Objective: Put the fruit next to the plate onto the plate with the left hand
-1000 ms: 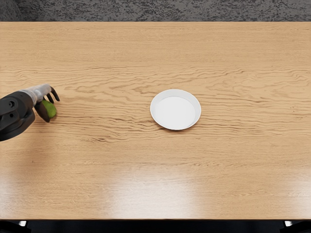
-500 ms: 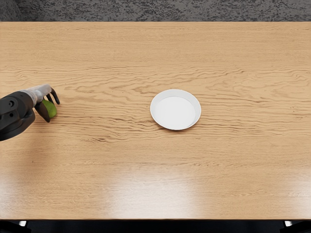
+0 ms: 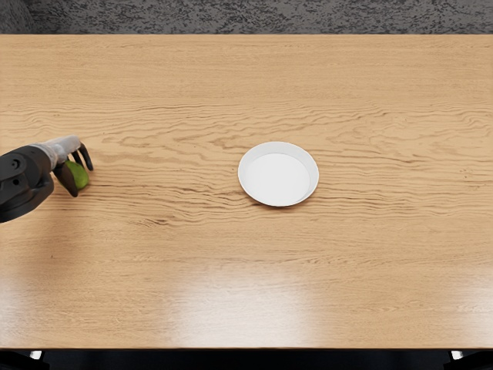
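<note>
1. Working arm: the left arm enters from the picture's left edge. Its left robot hand [image 3: 71, 163] sits at the far left of the tabletop [image 3: 246, 270].
2. Hand state: the dark fingers curl over the far side of the fruit [image 3: 78, 176] and the thumb presses in from the near side. The robot hand is judged to be clamped on the fruit.
3. Location of the fruit: a small green piece, partly covered by the fingers, at the left end of the tabletop. It is well apart from the plate [image 3: 278, 174], with bare wood between them. Whether it rests on the surface or is raised clear of it cannot be told from this view.
4. Plate: white, round, lying flat near the middle of the tabletop, with nothing on it.
5. Right arm: not in view.
6. Done, as judged: the reach to the fruit and the closing of the grasp.
7. Outstanding, as judged: lifting the fruit, carrying it rightward across the open wood, lowering it inside the plate's rim, releasing it, and drawing the arm clear.
8. Assessment: the task is at an early stage. The whole transport and the placement are not yet done.
</note>
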You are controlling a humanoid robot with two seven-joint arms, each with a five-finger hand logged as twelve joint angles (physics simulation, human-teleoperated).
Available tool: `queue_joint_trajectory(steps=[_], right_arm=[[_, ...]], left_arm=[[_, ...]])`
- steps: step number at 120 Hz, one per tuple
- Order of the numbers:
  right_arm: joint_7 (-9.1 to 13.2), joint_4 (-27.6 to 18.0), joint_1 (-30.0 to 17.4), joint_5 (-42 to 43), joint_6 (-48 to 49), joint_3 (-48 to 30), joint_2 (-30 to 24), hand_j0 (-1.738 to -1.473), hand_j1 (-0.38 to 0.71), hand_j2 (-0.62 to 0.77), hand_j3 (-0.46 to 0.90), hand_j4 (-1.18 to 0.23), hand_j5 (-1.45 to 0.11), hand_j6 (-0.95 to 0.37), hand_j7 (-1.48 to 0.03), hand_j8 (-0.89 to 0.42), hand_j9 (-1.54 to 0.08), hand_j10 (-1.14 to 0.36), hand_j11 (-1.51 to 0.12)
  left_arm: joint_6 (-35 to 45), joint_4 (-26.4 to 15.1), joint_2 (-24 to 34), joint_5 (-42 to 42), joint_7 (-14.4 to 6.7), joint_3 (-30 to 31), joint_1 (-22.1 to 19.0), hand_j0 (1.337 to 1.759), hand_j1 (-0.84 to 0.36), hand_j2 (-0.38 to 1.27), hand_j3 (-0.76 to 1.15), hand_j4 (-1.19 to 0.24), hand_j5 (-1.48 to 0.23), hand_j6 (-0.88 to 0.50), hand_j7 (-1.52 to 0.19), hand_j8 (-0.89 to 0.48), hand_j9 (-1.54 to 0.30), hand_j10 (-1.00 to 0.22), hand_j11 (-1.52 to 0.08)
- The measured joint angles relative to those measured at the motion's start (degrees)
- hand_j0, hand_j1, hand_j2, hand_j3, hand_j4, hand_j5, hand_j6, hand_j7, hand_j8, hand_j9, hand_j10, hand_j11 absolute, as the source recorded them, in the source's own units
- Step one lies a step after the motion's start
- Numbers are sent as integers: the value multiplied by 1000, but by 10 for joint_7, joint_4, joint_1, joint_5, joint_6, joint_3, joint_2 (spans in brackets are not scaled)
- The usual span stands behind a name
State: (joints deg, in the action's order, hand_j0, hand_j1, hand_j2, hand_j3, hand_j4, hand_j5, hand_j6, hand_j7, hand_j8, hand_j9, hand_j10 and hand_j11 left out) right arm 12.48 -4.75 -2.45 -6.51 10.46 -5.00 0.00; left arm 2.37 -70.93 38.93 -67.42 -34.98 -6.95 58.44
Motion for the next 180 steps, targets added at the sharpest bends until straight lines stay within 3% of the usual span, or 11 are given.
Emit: queue_joint_trajectory(steps=[42,99,145,180], right_arm=[[0,0,1,0,0,0,0,-1658,-349,0,0,0,0,0,0,0,0,0,0],[0,0,2,0,1,0,0,-1658,-349,0,0,0,0,0,0,0,0,0,0],[0,-1,3,1,3,1,0,-1658,-349,0,0,0,0,0,0,0,0,0,0],[0,-2,5,1,3,1,0,-1658,-349,0,0,0,0,0,0,0,0,0,0]], left_arm=[[-4,-3,0,1,0,-1,5,1655,-278,366,0,-686,-874,-488,-882,-484,-895,-675,-896],[-14,-99,38,24,0,-10,57,1655,-347,579,0,-710,-949,-454,-941,-466,-950,-657,-950],[-44,-118,35,29,0,-26,92,1655,-260,425,0,-732,-960,-488,-964,-490,-976,-696,-971],[-77,-122,-9,49,0,-39,136,1654,-278,460,0,-738,-980,-473,-988,-474,-994,-684,-989]])
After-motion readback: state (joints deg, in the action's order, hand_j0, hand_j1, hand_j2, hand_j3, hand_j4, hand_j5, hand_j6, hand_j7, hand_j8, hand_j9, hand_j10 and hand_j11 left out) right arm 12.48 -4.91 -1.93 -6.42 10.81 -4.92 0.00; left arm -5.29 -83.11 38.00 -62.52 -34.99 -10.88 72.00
